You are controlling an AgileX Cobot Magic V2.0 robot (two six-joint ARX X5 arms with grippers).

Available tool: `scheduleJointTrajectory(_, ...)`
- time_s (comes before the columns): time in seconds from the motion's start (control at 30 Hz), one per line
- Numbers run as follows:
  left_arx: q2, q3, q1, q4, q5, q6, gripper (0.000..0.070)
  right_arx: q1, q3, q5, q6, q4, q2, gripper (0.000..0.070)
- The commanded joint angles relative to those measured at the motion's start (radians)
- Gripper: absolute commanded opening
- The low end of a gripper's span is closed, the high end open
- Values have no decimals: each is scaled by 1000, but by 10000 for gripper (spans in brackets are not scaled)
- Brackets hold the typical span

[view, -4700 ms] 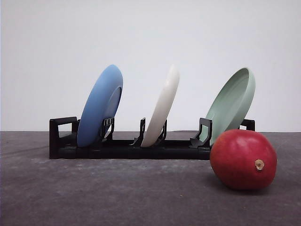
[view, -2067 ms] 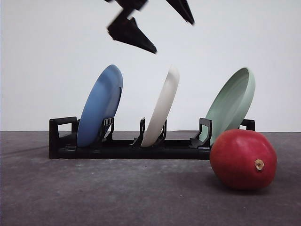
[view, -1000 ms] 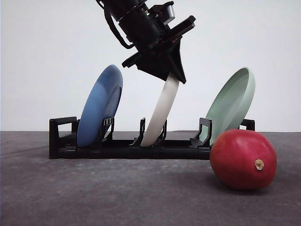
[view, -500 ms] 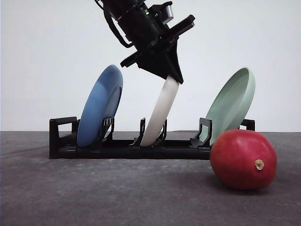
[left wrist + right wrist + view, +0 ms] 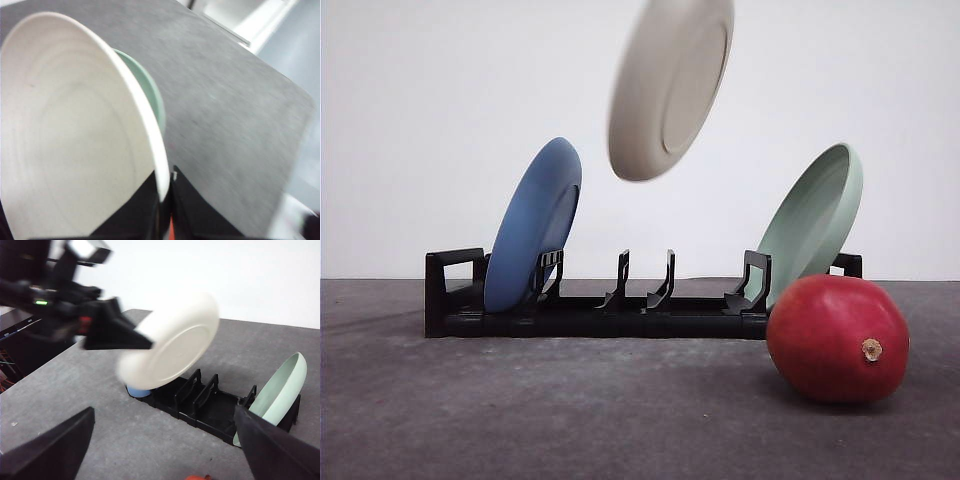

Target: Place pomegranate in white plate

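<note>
White plate now lifted off rack, apparently in L gripper.

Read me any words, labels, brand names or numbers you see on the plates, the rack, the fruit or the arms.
None: there is no readable text.
White plate, blue plate, green plate: plain.
Rack: plain black.
Pomegranate: only a tan stem nub.
Left gripper: a small green light behind it, blurred, no legible lettering.
</note>
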Motion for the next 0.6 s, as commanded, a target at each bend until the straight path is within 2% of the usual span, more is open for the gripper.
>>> scheduleJointTrajectory(0.0,-16,27,-34,-62,0,19,4,2,17,0,-5,8,4,563)
scheduleJointTrajectory(0.1,-65,27,-97,-179,-62,52,4,2,17,0,-4,8,4,563)
scheduleJointTrajectory(0.27,-106,27,-234,-328,-241,94,4,2,17,0,-4,8,4,563)
scheduleJointTrajectory(0.43,-110,22,-361,-427,-370,93,4,2,17,0,-5,8,4,563)
scheduleJointTrajectory(0.57,-110,-18,-440,-457,-471,92,4,2,17,0,-5,7,4,563)
